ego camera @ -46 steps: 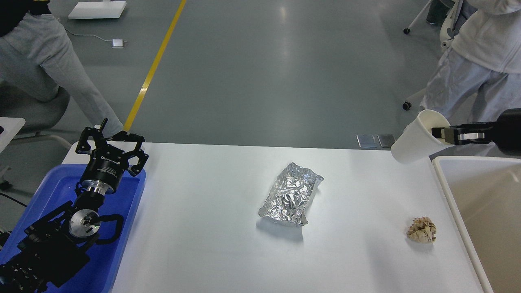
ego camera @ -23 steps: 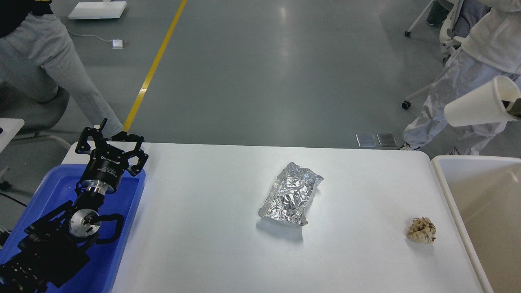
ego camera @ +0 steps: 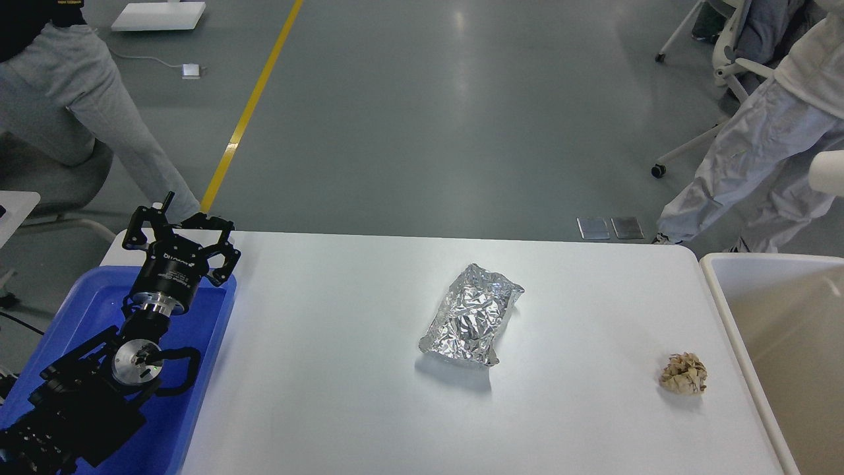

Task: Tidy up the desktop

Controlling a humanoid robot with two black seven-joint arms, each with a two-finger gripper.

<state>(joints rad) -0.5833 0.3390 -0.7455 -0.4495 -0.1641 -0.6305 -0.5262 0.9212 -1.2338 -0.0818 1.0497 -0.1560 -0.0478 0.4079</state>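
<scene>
The white desktop (ego camera: 330,369) holds a crumpled silver foil packet (ego camera: 471,323) at its middle and a small crumpled brown paper ball (ego camera: 684,373) near its right edge. My left gripper (ego camera: 179,223) is open and empty above the far edge of the blue tray (ego camera: 204,369), at the desktop's left side. My right gripper is out of view. Only the end of a white paper cup (ego camera: 829,173) shows at the right edge, high above the bin.
A beige-white rimmed bin (ego camera: 720,290) stands against the desktop's right side. A person in white (ego camera: 745,165) and an office chair stand behind the right corner. Another person's grey legs (ego camera: 86,99) are at the far left.
The white cup, held by my right gripper a second ago, has moved up and right, almost out of view. The gripper has left the view. The left arm has not moved.
</scene>
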